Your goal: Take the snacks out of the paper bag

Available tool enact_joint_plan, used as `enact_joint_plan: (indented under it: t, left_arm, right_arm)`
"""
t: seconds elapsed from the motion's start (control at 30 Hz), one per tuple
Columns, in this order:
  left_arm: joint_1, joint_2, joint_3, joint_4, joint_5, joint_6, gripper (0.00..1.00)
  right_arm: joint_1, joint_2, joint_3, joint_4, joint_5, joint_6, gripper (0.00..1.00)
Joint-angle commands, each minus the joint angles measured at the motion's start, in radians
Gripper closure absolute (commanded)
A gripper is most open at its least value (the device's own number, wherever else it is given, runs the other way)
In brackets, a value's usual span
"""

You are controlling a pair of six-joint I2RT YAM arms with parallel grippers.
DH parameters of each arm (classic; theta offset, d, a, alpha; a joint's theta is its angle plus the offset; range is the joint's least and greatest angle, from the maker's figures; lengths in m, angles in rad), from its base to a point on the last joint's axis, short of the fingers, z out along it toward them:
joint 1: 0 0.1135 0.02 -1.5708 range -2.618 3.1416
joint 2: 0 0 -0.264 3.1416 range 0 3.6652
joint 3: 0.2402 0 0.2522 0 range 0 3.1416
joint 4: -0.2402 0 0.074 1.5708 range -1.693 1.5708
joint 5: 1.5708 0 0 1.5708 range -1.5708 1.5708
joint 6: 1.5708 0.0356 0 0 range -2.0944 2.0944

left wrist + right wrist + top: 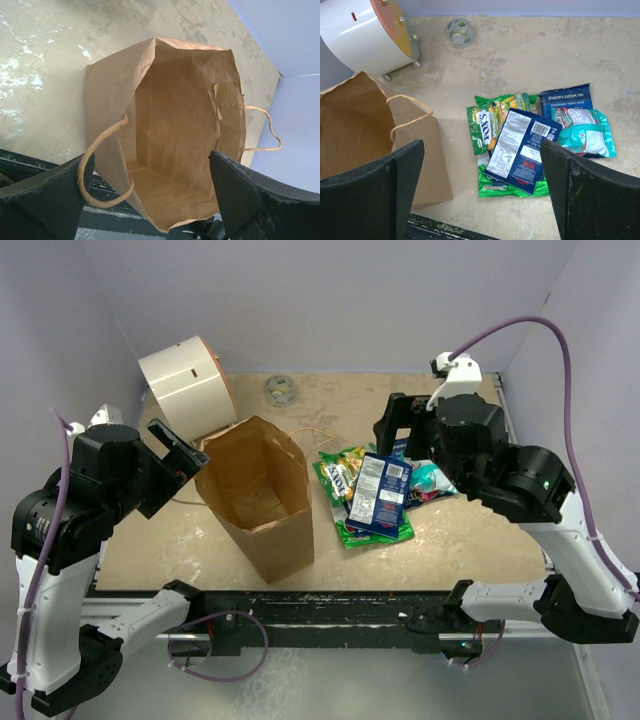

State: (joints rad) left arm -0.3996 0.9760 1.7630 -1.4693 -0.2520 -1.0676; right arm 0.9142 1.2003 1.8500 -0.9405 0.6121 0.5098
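The brown paper bag (258, 495) stands upright and open at the table's middle left. In the left wrist view its inside (175, 115) shows bare paper and no packets. My left gripper (183, 460) is open and empty beside the bag's left rim (150, 200). The snacks lie in a pile to the right of the bag: a blue packet (380, 493) on top, a green-and-yellow one (342, 472), a teal-and-red one (432, 480). My right gripper (402, 426) is open and empty above the pile (482, 195). In the right wrist view the blue packet (522, 147) lies between its fingers.
A white cylinder with an orange rim (185, 385) lies at the back left, close behind the bag. A small grey ring (279, 389) sits near the back wall. Purple walls close in the table on three sides. The black front rail (330, 605) runs along the near edge.
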Motion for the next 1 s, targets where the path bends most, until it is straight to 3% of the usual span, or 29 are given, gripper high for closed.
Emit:
enact_joint_plan:
  t: [0.0,0.27,0.43,0.57,0.87,0.97]
  left_arm:
    - [0.005,-0.032,0.084,-0.077,-0.073,-0.010,0.01]
    - [0.004,-0.116,0.135,-0.039,-0.199,0.049,0.01]
    - [0.002,-0.182,0.139,0.477,-0.107,0.510,0.01]
    - [0.002,-0.147,0.159,0.714,-0.042,0.678,0.01]
    - [0.001,-0.080,0.184,0.832,0.046,0.711,0.01]
    - [0.001,-0.077,0.183,0.818,0.044,0.715,0.01]
  right_arm:
    - [0.000,0.005,0.095,-0.124,0.021,0.053,0.00]
    - [0.000,-0.073,0.121,-0.148,-0.013,0.122,0.00]
    - [0.000,-0.137,0.102,0.015,-0.131,0.074,0.00]
    - [0.000,-0.163,0.099,0.174,-0.195,0.037,0.00]
    - [0.000,-0.199,0.095,0.350,-0.135,-0.008,0.01]
    - [0.000,-0.209,0.073,0.331,-0.086,-0.004,0.01]
